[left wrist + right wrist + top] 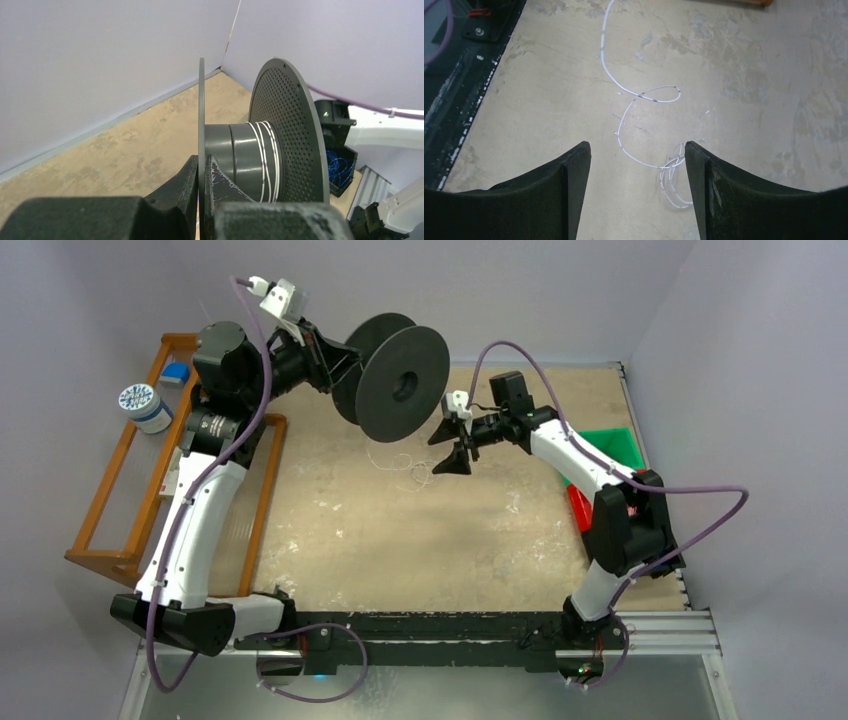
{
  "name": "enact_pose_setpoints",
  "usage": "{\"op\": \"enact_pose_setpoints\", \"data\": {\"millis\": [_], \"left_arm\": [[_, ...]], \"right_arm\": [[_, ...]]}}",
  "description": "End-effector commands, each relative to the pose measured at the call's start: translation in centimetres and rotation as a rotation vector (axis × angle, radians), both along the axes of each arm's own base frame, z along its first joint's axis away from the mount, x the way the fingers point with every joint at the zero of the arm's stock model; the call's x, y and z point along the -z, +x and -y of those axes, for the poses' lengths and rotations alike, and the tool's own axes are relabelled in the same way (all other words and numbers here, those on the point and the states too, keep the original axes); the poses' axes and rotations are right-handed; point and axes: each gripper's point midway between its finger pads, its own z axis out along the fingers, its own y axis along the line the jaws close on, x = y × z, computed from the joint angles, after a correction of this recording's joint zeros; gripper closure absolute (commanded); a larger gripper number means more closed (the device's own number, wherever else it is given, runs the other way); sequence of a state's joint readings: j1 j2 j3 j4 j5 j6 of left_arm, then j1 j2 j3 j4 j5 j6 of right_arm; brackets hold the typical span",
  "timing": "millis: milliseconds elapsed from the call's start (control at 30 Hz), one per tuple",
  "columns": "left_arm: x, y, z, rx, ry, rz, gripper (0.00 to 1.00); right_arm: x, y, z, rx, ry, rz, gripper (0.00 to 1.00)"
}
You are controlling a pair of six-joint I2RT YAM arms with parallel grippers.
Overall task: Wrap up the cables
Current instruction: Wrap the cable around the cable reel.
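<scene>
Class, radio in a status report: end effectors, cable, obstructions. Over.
Left end effector shut on spool flange. Right end effector open over loose cable on table. Few turns on hub. Nothing blocking.

Left arm climbs from its base up the left side, bends at the elbow and reaches right. The left claw is held high off the desk, jaws clamped tight on one flange of a black spool. Right arm folds at the right edge with its forearm reaching left toward centre, and the right claw points left above the desk, jaws spread wide.
</scene>
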State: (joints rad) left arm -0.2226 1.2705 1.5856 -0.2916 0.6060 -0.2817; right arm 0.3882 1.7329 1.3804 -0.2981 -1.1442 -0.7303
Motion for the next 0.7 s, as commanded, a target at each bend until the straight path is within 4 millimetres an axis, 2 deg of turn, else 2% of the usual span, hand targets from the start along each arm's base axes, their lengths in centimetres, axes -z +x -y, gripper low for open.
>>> {"op": "enact_pose_setpoints", "data": {"millis": [0,133,267,367,500,667], "left_arm": [[-6.0,-1.8,0.3,0.045,-0.102,0.124,1.0],[-6.1,-1.8,0.5,0.055,-0.12,0.112,1.0],[-6.0,-1.6,0.5,0.051,-0.145,0.097,1.0],[-6.3,-1.4,0.3,0.024,-0.177,0.086,1.0],[-6.4,-0.8,-0.1,-0.013,-0.216,0.062,1.0],[-6.2,-0.4,0.2,-0.007,-0.245,0.038,1.0]], "right_arm": [[-1.8,-0.9,-0.4,-0.076,0.041,0.265,0.27],[-1.9,-1.7,-1.2,-0.096,0.056,0.307,0.26],[-3.1,-2.3,-2.4,-0.072,0.109,0.375,0.26],[-4.0,-3.1,-2.3,-0.054,0.169,0.43,0.23],[-4.5,-4.2,-2.3,-0.038,0.22,0.455,0.2],[-4.5,-4.4,-3.7,-0.003,0.227,0.447,0.2]]}}
